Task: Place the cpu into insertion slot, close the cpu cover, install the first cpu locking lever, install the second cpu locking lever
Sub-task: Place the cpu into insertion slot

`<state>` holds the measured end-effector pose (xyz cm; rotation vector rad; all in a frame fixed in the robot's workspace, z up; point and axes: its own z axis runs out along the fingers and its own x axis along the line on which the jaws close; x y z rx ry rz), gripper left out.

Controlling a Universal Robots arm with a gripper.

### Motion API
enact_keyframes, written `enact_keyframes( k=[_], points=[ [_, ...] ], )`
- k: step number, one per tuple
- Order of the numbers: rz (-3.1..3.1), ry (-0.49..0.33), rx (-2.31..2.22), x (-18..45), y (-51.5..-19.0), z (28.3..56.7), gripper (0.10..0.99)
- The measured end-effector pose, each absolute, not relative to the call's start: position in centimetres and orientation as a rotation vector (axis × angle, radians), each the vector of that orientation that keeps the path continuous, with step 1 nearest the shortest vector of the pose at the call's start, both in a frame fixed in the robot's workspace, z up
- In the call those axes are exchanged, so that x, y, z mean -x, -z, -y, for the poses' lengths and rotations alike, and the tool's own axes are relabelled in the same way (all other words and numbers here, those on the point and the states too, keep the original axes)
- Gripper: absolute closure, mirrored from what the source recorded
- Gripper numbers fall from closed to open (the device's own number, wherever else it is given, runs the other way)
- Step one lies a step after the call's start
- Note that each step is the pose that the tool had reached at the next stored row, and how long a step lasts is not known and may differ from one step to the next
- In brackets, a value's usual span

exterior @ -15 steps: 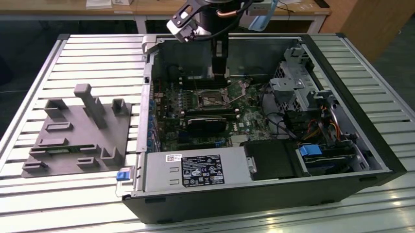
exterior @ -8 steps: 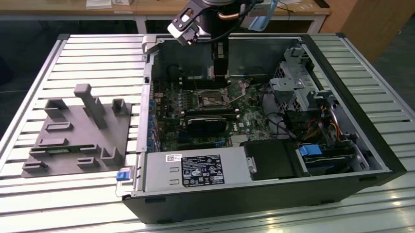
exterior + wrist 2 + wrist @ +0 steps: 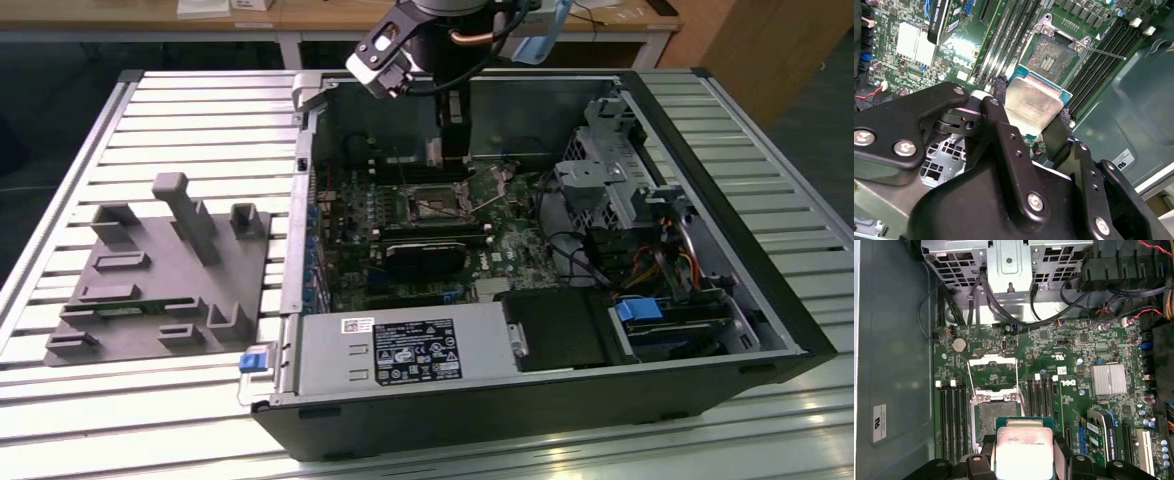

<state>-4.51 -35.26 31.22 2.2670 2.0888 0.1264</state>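
The claw [image 3: 1022, 456] is closed on the cpu [image 3: 1021, 449]. Its black fingers [image 3: 1063, 452] press on two opposite edges of the chip, and the silvery top faces the first wrist view. In the second wrist view the cpu [image 3: 1034, 102] sits level between the fingers [image 3: 1054, 135], clear of the motherboard [image 3: 969, 45] and just short of the open socket [image 3: 1052, 56].

The first wrist view looks straight down on the socket [image 3: 996, 415]. It is bare, with the cpu cover [image 3: 993, 371] swung open on the side toward the drive cage [image 3: 1009, 265]. The chip overlaps the socket's opposite edge. The second wrist view looks in at a slant and shows the gap between chip and board.

The exterior view shows the whole open case [image 3: 534, 400] on the slatted table [image 3: 187, 110]. The arm reaches down by the case's far wall, and the claw [image 3: 454, 140] hangs above the motherboard's far edge. A grey fixture [image 3: 160, 270] stands near the table's edge on the exterior view's left, well apart from the case.

Memory slots [image 3: 951, 415] flank the socket on both sides. Beyond the motherboard's edge the case floor [image 3: 894, 340] is bare metal.
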Motion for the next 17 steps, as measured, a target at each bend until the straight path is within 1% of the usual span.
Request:
enact_keyframes(
  k=[17],
  points=[
    [-2.089,-0.127,-2.266,4.51,-30.83,35.26,0.545]
  ],
)
